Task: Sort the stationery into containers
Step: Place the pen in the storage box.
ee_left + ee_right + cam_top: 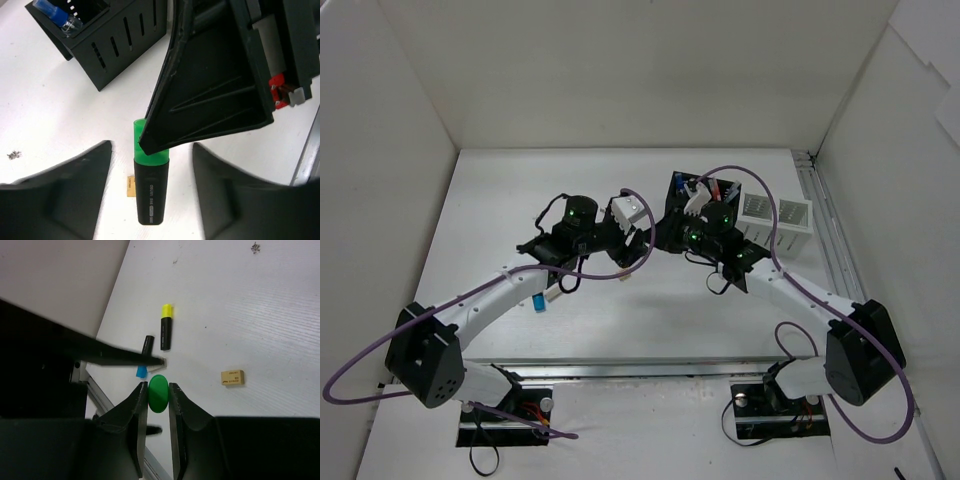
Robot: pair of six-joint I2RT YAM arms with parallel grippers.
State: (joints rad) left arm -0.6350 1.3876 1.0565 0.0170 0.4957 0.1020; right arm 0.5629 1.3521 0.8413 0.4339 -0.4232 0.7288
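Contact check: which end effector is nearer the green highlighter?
Right: the right end effector grips the green highlighter by its cap; the left end effector straddles it without touching.

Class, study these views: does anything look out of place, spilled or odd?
Yes: a small cluster of dark specks lies on the white table, like spilled debris rather than stationery. The beige eraser and yellow highlighter simply lie unsorted.

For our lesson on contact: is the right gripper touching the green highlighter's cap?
Touching. The right wrist view shows the green highlighter's cap pinched between the two fingers of the right gripper, with no gap showing on either side.
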